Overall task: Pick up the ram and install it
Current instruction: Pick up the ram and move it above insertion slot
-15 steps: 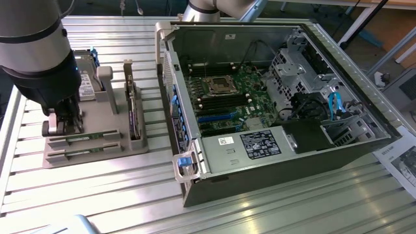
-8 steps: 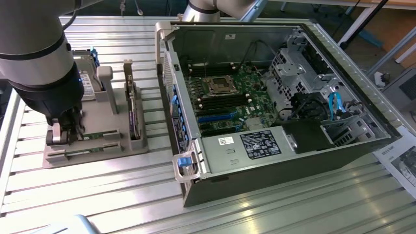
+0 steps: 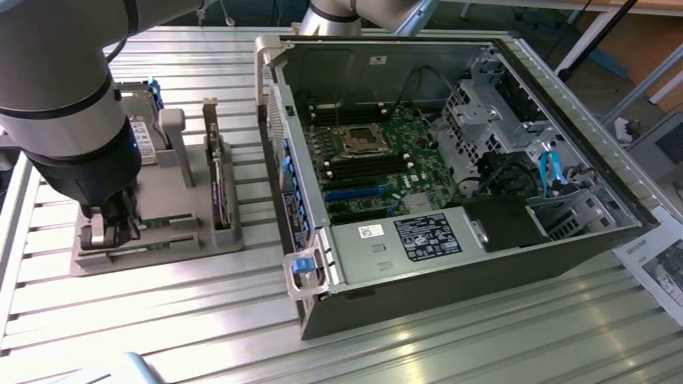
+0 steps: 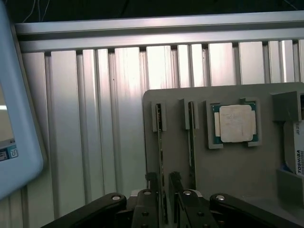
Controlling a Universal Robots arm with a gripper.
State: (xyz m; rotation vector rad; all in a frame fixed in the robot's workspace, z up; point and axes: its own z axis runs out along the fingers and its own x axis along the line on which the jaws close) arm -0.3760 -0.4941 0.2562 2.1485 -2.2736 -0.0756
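The ram point(image 4: 160, 156) is a thin green stick standing on edge in a slot of the grey holder tray point(image 4: 228, 171). My gripper point(image 4: 163, 190) is open and low over it, one finger point(image 4: 152, 187) on each side of the stick near its end. A second stick like it point(image 4: 191, 142) stands in the neighbouring slot. In the exterior view my gripper point(image 3: 110, 230) hangs over the near end of the holder tray point(image 3: 160, 240), at that view's left. The open computer case point(image 3: 449, 160) lies to the right with its motherboard point(image 3: 373, 160) exposed.
On the tray also sit a square silver processor point(image 4: 235, 123), a drive labelled Toshiba point(image 4: 297, 156) and an upright dark expansion card point(image 3: 219, 188). A pale blue-edged object point(image 4: 14, 118) lies beside the tray. The slatted metal table point(image 3: 213, 320) carries everything. Cables and a drive cage crowd the case's right side.
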